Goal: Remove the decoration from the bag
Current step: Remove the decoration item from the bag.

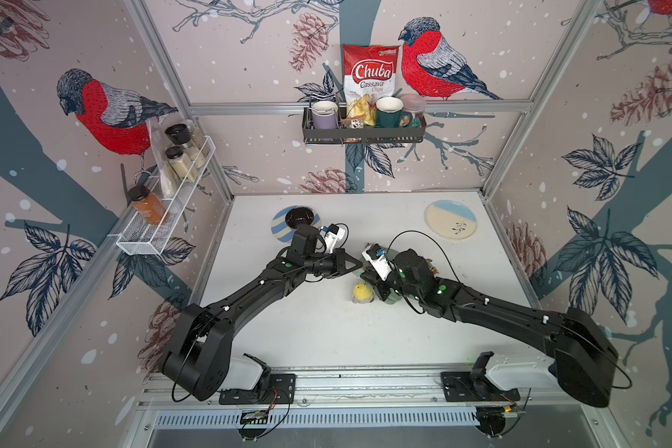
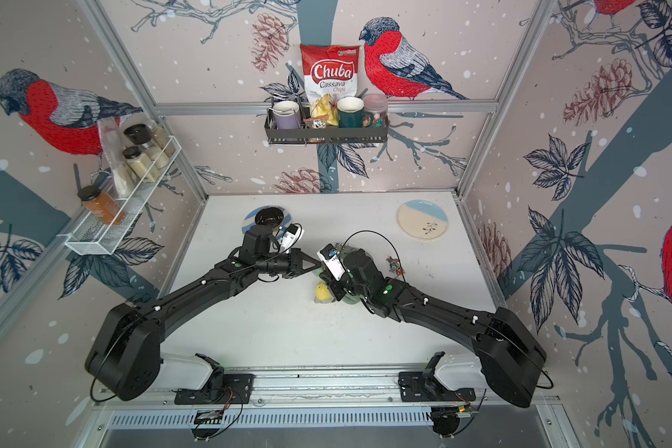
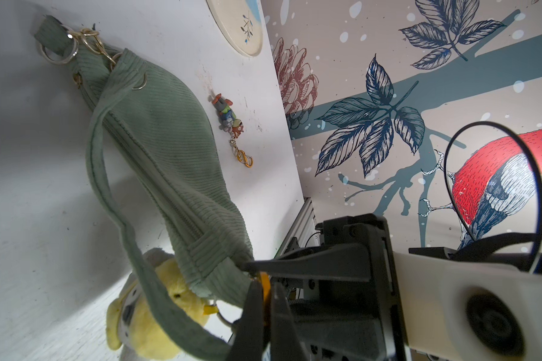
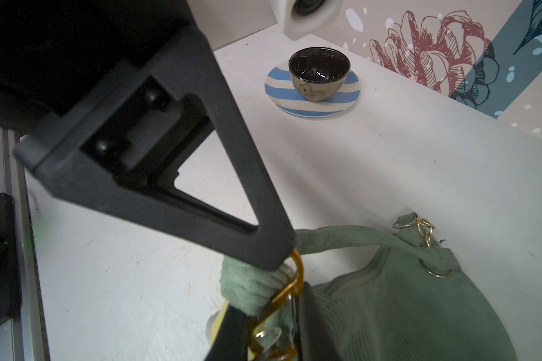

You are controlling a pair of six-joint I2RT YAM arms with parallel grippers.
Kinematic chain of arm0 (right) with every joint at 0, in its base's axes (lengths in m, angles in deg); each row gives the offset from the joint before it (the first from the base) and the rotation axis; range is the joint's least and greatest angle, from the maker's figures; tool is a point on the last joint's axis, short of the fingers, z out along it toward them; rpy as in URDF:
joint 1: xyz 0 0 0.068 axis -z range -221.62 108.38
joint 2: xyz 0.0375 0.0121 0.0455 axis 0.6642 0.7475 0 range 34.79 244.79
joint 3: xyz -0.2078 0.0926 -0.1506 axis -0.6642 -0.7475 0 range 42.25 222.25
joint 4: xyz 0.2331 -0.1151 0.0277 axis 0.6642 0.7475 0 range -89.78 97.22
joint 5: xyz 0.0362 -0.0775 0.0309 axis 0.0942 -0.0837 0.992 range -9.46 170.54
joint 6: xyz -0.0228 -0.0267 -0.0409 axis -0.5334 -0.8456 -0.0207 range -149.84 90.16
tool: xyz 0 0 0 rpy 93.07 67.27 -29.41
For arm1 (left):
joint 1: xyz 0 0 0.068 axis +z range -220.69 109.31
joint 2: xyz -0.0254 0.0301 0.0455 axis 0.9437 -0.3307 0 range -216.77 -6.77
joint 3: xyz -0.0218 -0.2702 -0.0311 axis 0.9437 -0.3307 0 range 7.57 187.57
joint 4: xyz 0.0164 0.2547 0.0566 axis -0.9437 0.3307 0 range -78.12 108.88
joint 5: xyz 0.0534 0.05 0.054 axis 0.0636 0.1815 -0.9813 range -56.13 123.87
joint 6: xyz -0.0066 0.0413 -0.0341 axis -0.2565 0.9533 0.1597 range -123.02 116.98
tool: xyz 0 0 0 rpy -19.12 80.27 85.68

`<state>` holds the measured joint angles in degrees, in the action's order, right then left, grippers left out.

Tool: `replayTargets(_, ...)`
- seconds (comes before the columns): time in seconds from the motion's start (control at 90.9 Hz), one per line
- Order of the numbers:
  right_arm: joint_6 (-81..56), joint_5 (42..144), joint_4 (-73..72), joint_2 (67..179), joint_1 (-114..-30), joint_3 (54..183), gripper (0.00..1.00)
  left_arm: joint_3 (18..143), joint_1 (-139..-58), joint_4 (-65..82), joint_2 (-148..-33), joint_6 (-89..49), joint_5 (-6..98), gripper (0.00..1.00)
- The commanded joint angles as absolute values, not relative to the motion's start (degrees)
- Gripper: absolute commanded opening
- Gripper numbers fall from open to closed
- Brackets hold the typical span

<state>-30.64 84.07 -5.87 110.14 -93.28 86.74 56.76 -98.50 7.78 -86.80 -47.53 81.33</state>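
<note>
The bag (image 3: 169,140), likely soft and light, lies in the middle of the table (image 1: 307,329) with one end clenched in the left gripper (image 4: 276,256), while the right gripper (image 4: 269,306) seems to pinch the stiff orange clip (image 4: 296,275) of the plush (image 3: 157,306), the best place to hold
</note>
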Motion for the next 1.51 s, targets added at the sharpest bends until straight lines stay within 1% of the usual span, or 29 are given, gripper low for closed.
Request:
replayTargets(0.0, -27.51, 80.51, -6.08, 110.69, -93.35, 88.13, 0.16, 57.18, -98.9, 6.52, -86.51, -47.25, 82.41, 0.0)
replayTargets(0.033, -27.1, 79.67, -5.77, 110.53, -93.44, 88.19, 0.24, 57.07, -98.9, 6.48, -86.37, -47.22, 82.2, 0.0)
replayTargets(0.077, -26.94, 79.46, -5.72, 109.97, -93.6, 87.96, 0.28, 56.84, -98.9, 6.63, -86.32, -46.99, 81.91, 0.0)
replayTargets(0.132, -27.17, 78.99, -6.31, 109.05, -93.79, 87.05, 0.32, 56.8, -98.9, 7.13, -86.39, -46.72, 81.61, 0.0)
replayTargets(0.231, -28.02, 76.68, -6.74, 107.03, -93.83, 85.06, 0.36, 56.73, -98.9, 7.84, -86.44, -46.22, 81.3, 0.0)
replayTargets(0.352, -28.05, 74.7, -6.44, 105.23, -93.83, 84.37, 0.36, 57.1, -98.9, 8.19, -86.36, -46.39, 80.77, 0.0)
replayTargets(0.473, -27.68, 74.49, -6.64, 106.07, -94.17, 85.03, 0.33, 57.44, -99.03, 7.37, -86.31, -47.22, 80.64, 0.0)
replayTargets(0.671, -26.58, 75.25, -7.92, 108.45, -95.11, 85.59, 0.34, 57.49, -99.34, 7.38, -86.14, -47.58, 80.31, 0.0)
replayTargets(0.803, -25.88, 76.18, -8.66, 108.32, -95.43, 84.89, 0.36, 57.4, -99.34, 7.64, -86.11, -47.54, 79.94, 0.0)
replayTargets(0.935, -25.02, 79.53, -9.1, 107.12, -95.43, 83.92, 0.37, 57.31, -99.34, 7.66, -86.15, -47.54, 79.6, 0.0)
replayTargets(1.045, -23.79, 82.04, -10.47, 105.66, -94.79, 82.02, 0.42, 57.23, -99.3, 7.41, -86.3, -47.56, 79.5, 0.0)
replayTargets(1.122, -23.21, 82.88, -10.93, 105.0, -94.11, 81.17, 0.43, 57.25, -99.34, 7.2, -86.4, -47.77, 79.53, 0.0)
replayTargets(1.221, -22.92, 83.31, -11.14, 105.67, -93.49, 81.16, 0.42, 57.19, -99.34, 6.92, -86.25, -48.06, 79.64, 0.0)
replayTargets(1.386, -22.34, 83.5, -12.26, 108.58, -93.22, 82.53, 0.35, 57.25, -99.51, 7.06, -85.8, -48.3, 79.68, 0.0)
replayTargets(1.496, -21.56, 83.37, -12.89, 109.95, -93.38, 83.27, 0.35, 57.27, -99.68, 7.04, -85.62, -48.45, 79.45, 0.0)
